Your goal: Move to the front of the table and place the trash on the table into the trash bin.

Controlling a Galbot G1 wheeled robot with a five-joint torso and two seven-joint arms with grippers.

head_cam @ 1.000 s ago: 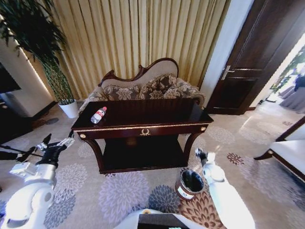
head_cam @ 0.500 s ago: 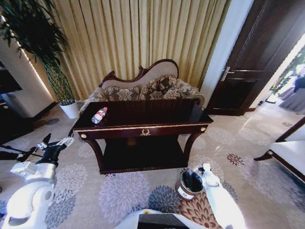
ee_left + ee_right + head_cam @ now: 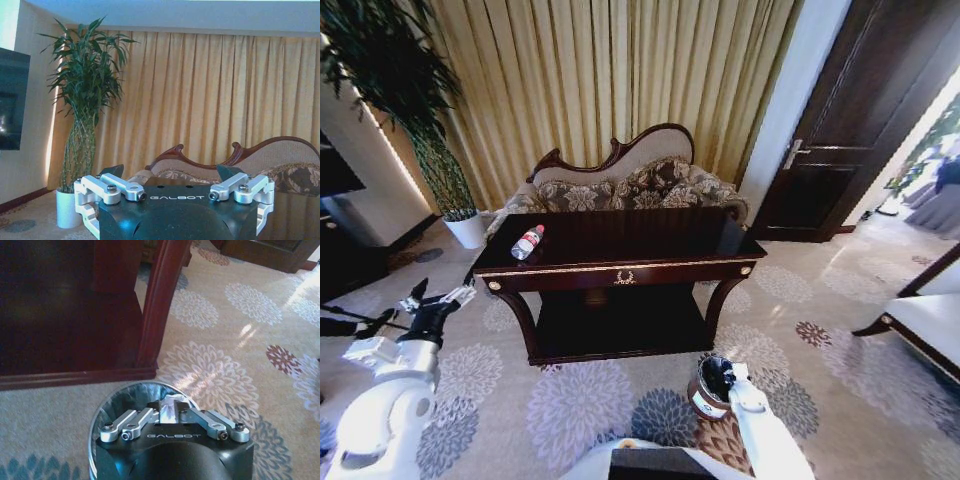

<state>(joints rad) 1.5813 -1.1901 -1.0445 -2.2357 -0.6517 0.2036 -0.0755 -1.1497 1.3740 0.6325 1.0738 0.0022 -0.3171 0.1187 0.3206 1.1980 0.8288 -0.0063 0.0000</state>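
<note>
One table (image 3: 620, 250), dark w/ gold trim, stands in front of the sofa (image 3: 630, 185). The trash bin (image 3: 710, 388) sits on the carpet near the table's front right leg. The right gripper (image 3: 167, 410) is over the bin's mouth, fingers narrow, pinching a crumpled whitish scrap (image 3: 168, 409). The left gripper (image 3: 170, 182) hangs left of the table, fingers spread wide, empty. The bottle (image 3: 527, 241) lies on the table's left end.
</note>
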